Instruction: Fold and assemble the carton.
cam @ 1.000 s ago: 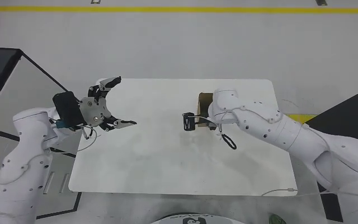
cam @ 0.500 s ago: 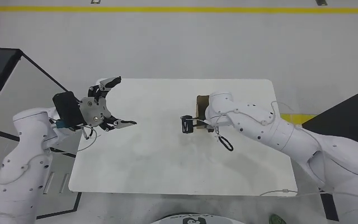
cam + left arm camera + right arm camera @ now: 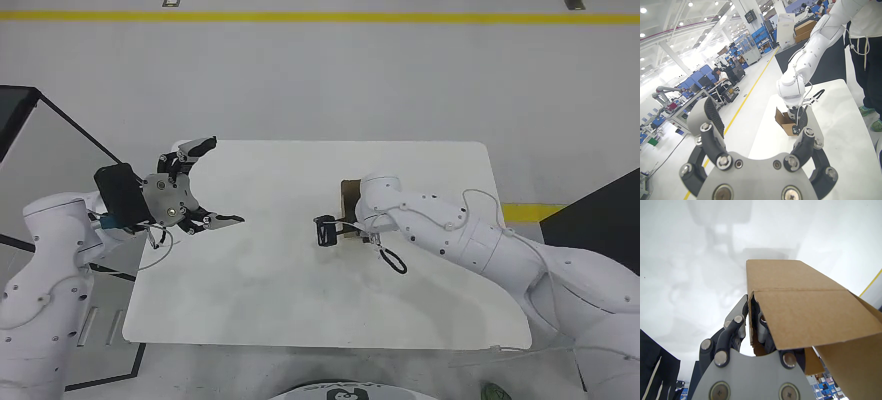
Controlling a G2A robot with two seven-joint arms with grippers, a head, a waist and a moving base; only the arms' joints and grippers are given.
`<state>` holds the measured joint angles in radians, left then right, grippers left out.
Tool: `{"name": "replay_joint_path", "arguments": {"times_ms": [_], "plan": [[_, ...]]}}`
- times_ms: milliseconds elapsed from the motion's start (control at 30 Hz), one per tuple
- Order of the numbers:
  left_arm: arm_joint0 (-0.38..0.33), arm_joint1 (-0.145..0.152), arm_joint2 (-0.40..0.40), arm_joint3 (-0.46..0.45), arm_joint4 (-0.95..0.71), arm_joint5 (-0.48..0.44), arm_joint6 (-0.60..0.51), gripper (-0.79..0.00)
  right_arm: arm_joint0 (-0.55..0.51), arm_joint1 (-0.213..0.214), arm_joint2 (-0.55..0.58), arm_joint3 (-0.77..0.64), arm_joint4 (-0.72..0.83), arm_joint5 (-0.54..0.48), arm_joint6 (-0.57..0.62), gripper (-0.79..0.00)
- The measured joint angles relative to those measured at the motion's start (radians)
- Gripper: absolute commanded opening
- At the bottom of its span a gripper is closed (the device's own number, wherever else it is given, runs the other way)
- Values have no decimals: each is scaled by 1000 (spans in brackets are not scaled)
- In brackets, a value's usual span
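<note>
Two claws, well apart. In the top view the left claw (image 3: 222, 180) hangs at the left of the frame over the tabletop's (image 3: 300, 300) left edge, its fingers spread wide with nothing between them. Right of the frame's centre, the right arm covers most of the carton (image 3: 347, 192), so from above it is a brown strip beside the wrist. The left wrist view takes it from the side: an open brown box, seemingly resting on the tabletop, one flap raised, the right arm coming down onto it. The right wrist view gives the grip itself: the right claw (image 3: 751, 313) is clamped on one cardboard wall, a finger on either face, with a folded panel lying over the claw's far side.
</note>
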<state>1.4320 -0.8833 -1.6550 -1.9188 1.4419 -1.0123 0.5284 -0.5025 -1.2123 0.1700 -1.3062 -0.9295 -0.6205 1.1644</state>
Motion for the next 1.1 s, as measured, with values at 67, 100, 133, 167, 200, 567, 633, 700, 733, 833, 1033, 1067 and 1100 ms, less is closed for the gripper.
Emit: {"name": "replay_joint_path", "arguments": {"times_ms": [67,100,133,167,200,567,633,700,733,833,1033,1067,1100], "plan": [[0,0,0,0,0,0,0,0,-4,-9,0,16,-6,-3,-4,-785],[0,0,0,0,0,0,0,0,-5,-13,0,22,-8,-3,-4,-785],[0,0,0,0,0,0,0,0,-6,-17,0,29,-8,-4,-3,-785],[0,0,0,0,0,0,0,0,-7,-21,1,34,-8,-5,-2,-785],[0,0,0,0,0,0,0,0,-8,-24,1,38,-9,-5,-1,-785],[0,0,0,0,0,0,0,0,-22,-53,13,70,-14,-10,11,-332],[0,0,0,0,0,0,0,0,-24,-54,18,72,-16,-11,13,-231],[0,0,0,0,0,0,0,0,-26,-54,22,70,-20,-11,14,-49],[0,0,0,0,0,0,0,0,-26,-53,27,65,-23,-9,16,0],[0,0,0,0,0,0,0,0,-24,-44,47,29,-23,-1,33,0],[0,0,0,0,0,0,0,0,-22,17,113,-113,23,27,62,0],[0,0,0,0,0,0,0,0,-23,32,127,-137,35,29,64,0],[0,0,0,0,0,0,0,0,-25,47,143,-162,47,31,67,0]]}}
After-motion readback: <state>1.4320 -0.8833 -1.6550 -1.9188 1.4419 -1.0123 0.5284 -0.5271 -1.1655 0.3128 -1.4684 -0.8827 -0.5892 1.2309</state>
